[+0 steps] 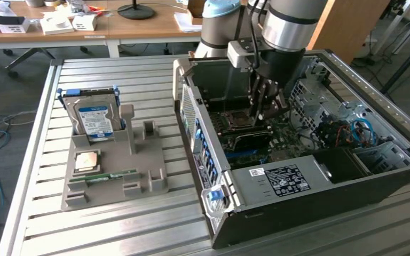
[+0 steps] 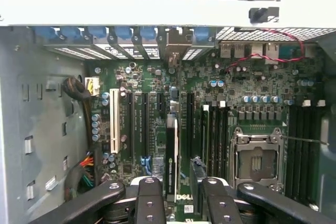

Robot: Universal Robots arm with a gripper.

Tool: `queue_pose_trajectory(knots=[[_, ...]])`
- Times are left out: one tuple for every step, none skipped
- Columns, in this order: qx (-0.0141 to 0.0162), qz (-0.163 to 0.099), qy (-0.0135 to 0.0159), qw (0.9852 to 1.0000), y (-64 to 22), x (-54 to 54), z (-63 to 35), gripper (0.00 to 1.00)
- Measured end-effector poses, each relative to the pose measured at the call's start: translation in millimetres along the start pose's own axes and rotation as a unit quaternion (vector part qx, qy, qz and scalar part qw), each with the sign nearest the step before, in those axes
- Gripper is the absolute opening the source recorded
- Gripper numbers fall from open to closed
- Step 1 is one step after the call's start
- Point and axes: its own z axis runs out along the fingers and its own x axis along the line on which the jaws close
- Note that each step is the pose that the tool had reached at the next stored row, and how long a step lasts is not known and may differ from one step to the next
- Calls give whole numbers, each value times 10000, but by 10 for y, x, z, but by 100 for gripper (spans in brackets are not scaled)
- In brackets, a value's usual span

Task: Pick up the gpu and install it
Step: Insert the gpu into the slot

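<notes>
Part open, the black claw (image 2: pixel 178 192) holds nothing over the green motherboard (image 2: pixel 210 98), where the thin gpu card stands upright in its slot.

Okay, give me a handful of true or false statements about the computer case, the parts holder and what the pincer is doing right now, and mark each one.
1. The pincer is down inside the open computer case. True.
2. The pincer is part open and empty over the motherboard's expansion slots. True.
3. The hard drive lies flat inside the case. False: it stands upright in the grey parts holder, outside the case.
4. The CPU socket on the motherboard has a cooler mounted on it. False: the socket is bare, with its metal frame showing.
5. The memory stick lies on the parts holder. True.
</notes>
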Motion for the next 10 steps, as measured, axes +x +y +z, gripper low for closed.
queue_pose_trajectory(knots=[[0, 0, 0, 10000, 0, 0, -17, 34], [0, 0, 0, 10000, -1, 0, -34, 34], [0, 0, 0, 10000, -1, 0, -52, 34], [0, 0, 0, 10000, -1, 0, -68, 34], [0, 0, 0, 10000, -1, -1, -84, 34], [0, 0, 0, 10000, -1, -1, -97, 34], [0, 0, 0, 10000, -1, -1, -101, 34], [1, -1, -1, 10000, -1, -1, -100, 34], [0, 0, -1, 10000, -1, -1, -100, 34], [0, 0, -1, 10000, -1, -1, -101, 34]])
